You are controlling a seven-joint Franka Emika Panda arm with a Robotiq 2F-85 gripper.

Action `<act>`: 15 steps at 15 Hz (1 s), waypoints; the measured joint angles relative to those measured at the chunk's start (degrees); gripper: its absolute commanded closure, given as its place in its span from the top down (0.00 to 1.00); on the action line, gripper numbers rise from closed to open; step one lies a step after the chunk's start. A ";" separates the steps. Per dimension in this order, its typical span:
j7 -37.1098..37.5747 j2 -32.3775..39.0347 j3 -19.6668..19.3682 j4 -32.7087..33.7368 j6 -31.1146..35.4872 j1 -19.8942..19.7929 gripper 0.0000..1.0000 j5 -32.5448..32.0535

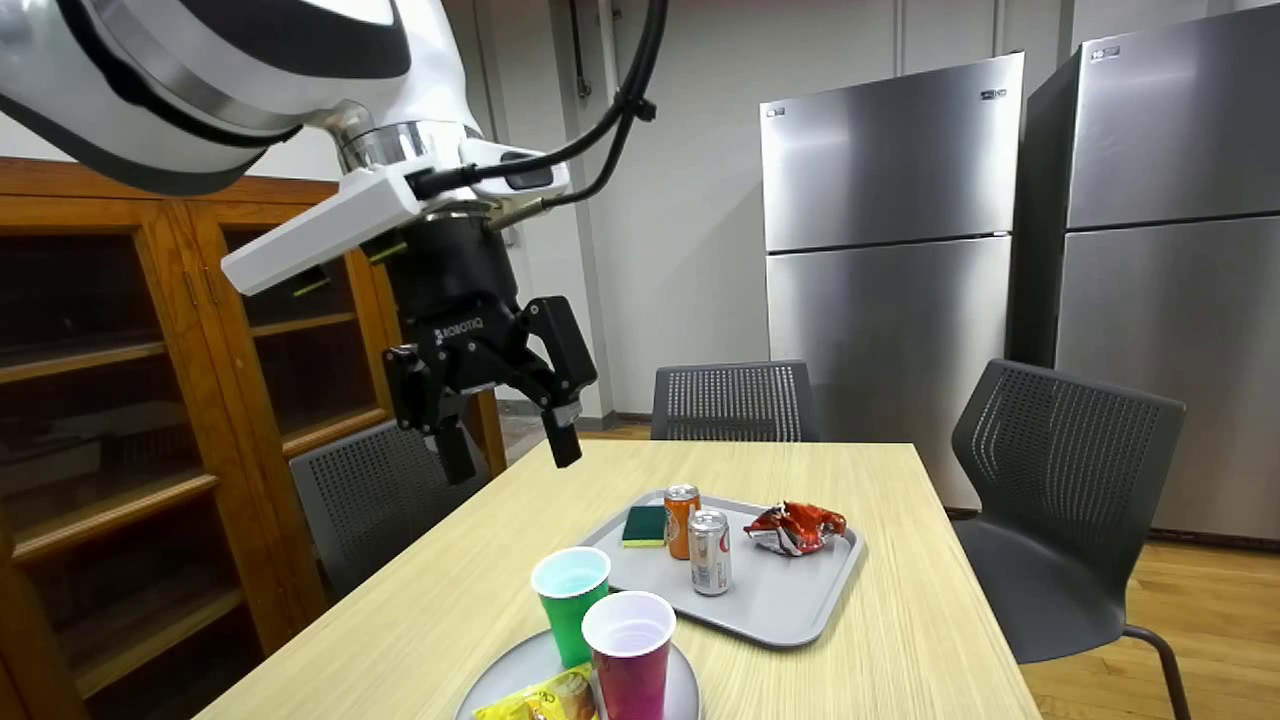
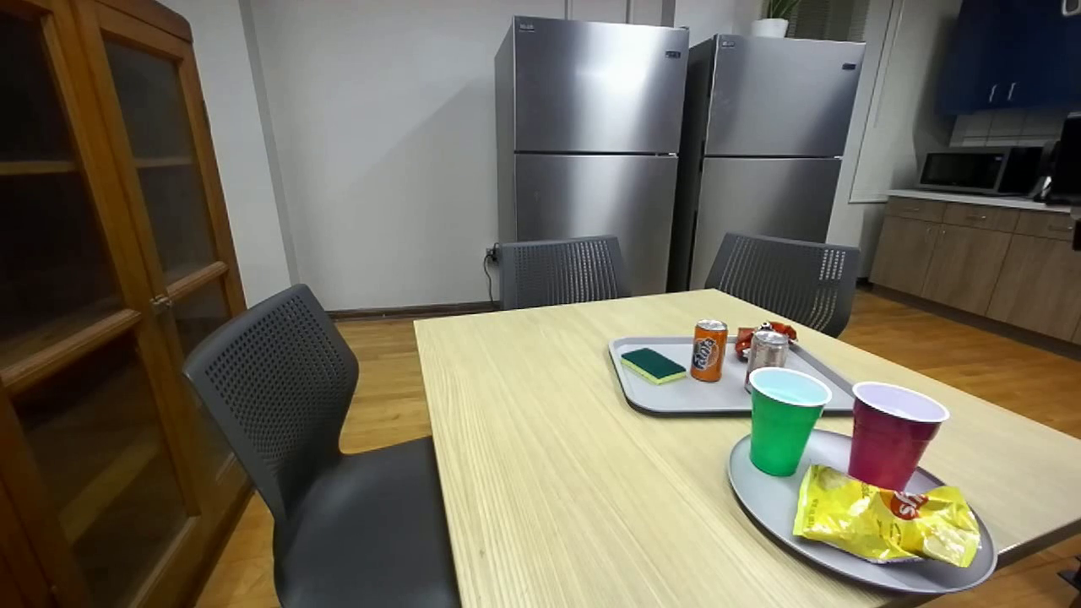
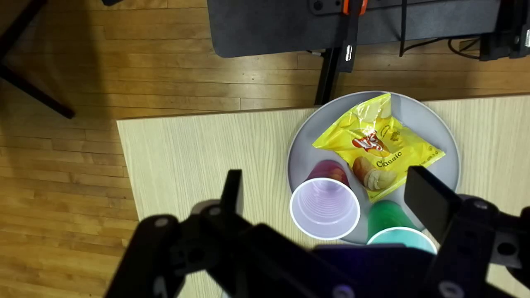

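Spread wide, the end effector (image 3: 325,186) hangs above the worktop (image 3: 207,153). A purple cup (image 3: 325,209), a green cup (image 3: 385,215) and a yellow chip bag (image 3: 379,145) share a grey plate (image 3: 304,165).

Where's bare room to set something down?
Free: corner of tray beside silver can and wrapper; table between plate, tray and the chair by the cabinet. Crowded: plate, holding green cup, maroon cup and chips; tray around sponge and orange can.

"ROBOTIQ" on hand (image 1: 511,456), "Classic" on bag (image 3: 379,145)
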 measured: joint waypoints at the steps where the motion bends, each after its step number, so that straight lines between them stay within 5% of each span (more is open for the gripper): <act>1: 0.00 0.00 0.00 0.00 0.00 0.00 1.00 0.00; 7: 0.00 1.66 -0.83 0.00 2.48 0.64 1.00 0.07; 15: -0.01 16.44 -5.09 2.11 18.53 0.62 1.00 0.47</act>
